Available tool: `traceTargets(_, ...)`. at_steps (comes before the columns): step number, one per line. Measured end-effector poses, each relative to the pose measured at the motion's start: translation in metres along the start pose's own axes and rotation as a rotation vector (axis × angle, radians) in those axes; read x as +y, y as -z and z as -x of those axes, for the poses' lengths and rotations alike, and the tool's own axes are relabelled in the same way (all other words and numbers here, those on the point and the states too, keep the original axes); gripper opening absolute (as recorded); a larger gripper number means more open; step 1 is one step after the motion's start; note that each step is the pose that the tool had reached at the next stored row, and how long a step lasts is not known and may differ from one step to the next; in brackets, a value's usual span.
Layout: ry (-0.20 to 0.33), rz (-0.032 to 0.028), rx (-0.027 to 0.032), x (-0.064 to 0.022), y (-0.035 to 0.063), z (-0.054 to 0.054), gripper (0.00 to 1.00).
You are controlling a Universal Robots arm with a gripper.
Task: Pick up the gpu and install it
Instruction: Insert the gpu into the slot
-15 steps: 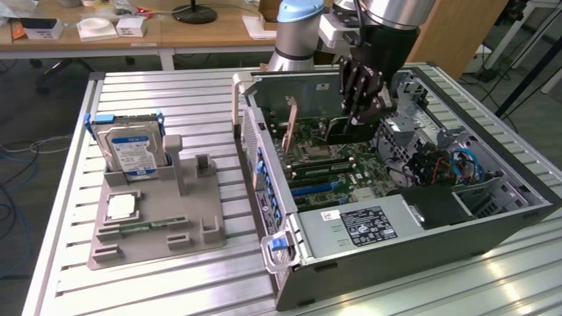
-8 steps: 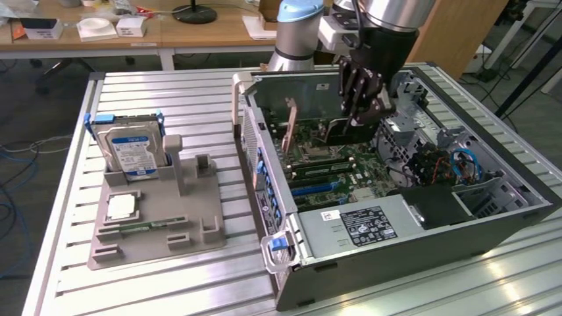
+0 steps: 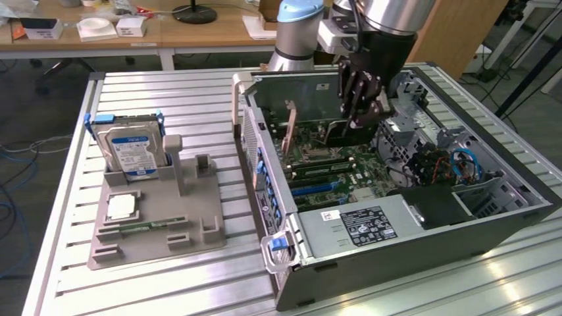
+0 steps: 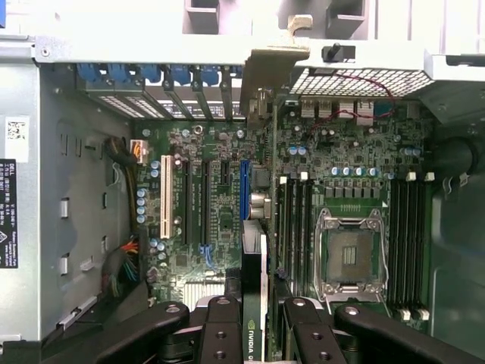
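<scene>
One gripper (image 4: 256, 322) pinches the gpu (image 4: 261, 189) edge-on, upright over the motherboard (image 4: 204, 197) inside the case (image 3: 422, 243); its lower edge is hard to make out.

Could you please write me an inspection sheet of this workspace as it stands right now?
Surface: slatted metal table, carrying an open computer case and a grey parts holder.
Job's things: gpu held edge-on over the motherboard, its bracket near the rear slot openings.
Clutter: hard drive upright in the holder.
Grippers: gripper shut on the gpu, inside the case.
Cables: blue cables inside the case.
Surroundings: wooden desk behind, with small boxes.
</scene>
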State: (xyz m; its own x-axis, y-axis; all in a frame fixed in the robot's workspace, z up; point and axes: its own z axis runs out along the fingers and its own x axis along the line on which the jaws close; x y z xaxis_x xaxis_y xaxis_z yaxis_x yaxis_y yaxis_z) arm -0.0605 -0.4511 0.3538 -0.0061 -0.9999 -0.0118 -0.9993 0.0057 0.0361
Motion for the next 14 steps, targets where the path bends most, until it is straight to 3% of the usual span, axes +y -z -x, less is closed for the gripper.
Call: traceTargets(14,0.000,0.0001,0.0001,-0.0002,-0.0065,-0.0001,0.26)
